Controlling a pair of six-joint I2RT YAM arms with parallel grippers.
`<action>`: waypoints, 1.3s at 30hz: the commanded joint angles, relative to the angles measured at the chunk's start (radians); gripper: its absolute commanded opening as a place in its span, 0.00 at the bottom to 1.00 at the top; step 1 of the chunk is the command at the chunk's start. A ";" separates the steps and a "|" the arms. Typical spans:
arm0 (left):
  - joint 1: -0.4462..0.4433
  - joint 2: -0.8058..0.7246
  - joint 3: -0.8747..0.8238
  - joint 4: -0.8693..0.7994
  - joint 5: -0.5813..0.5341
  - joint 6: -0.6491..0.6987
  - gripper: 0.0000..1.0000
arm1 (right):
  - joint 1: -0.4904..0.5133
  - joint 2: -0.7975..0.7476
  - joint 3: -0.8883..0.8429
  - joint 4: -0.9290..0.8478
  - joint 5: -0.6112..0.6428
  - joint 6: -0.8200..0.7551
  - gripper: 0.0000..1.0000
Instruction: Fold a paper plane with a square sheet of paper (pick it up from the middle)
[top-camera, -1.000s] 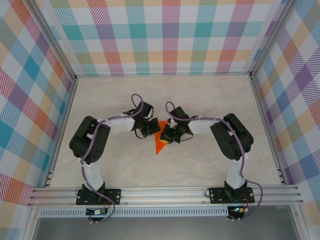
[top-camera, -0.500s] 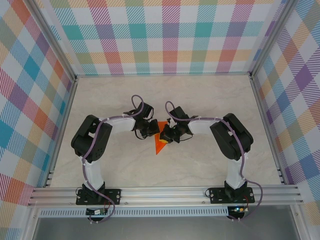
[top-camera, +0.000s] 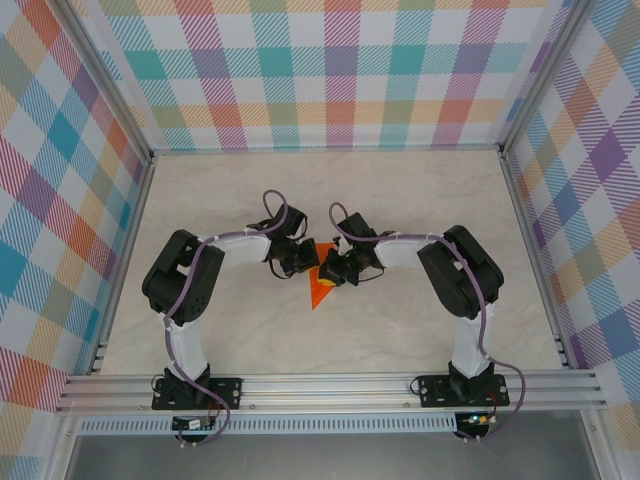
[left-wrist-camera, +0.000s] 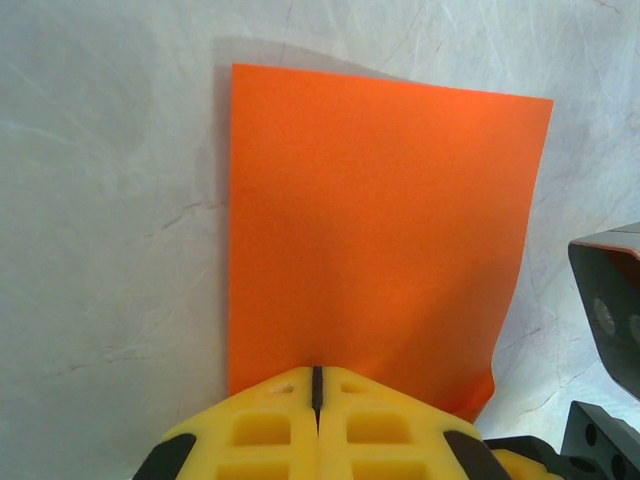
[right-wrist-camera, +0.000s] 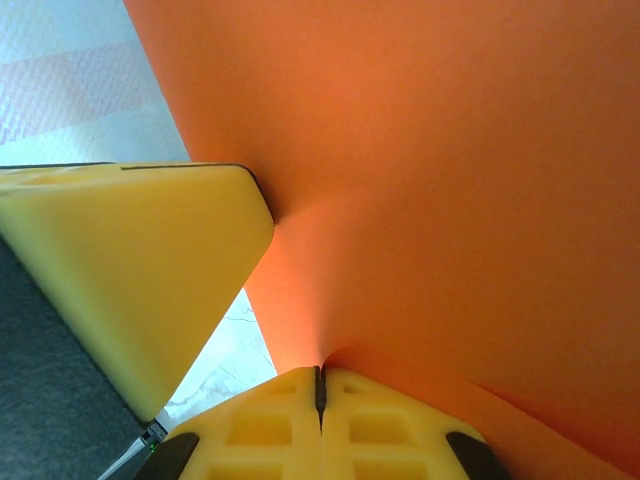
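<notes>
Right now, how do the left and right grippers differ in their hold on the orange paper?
The left gripper pinches one edge, the orange paper spreading smooth ahead of it; at the right gripper the paper bends sharply. The left one reaches in from the left, the right one from the right. Both are shut on it.

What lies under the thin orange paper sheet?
The pale marbled table top shows beside and beyond the thin orange paper sheet, so it probably continues below. What lies directly beneath the sheet is covered.
</notes>
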 joint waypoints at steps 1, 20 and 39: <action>0.005 0.009 -0.009 -0.024 -0.001 0.014 0.00 | 0.006 0.024 0.019 -0.001 -0.001 -0.023 0.00; 0.005 -0.003 -0.014 -0.024 0.003 0.012 0.00 | 0.006 0.047 0.017 -0.007 0.003 -0.029 0.00; 0.051 -0.255 -0.101 -0.129 -0.135 -0.070 0.07 | 0.011 0.062 0.010 -0.040 0.046 -0.027 0.24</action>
